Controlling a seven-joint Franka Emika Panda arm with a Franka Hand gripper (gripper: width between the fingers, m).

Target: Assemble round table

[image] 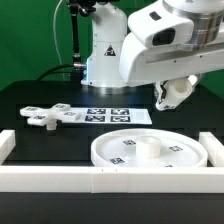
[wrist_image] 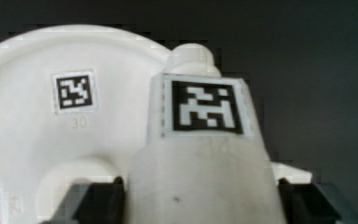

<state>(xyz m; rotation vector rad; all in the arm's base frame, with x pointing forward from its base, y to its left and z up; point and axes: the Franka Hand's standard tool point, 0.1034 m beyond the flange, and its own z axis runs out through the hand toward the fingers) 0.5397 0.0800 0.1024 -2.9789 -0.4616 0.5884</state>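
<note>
The disc [image: 150, 152] lies flat on the table [image: 200, 118], near the front. Just behind it the end effector [image: 171, 95] hangs in the air, gripping the leg [wrist_image: 202, 160]. The foot [image: 45, 116] lies farther back. Nothing looks joined yet, though the view is small. The leg and foot must go on next.

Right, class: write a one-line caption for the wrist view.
Tagged cylindrical leg held between the fingers, with the rimmed round disc behind it.
</note>
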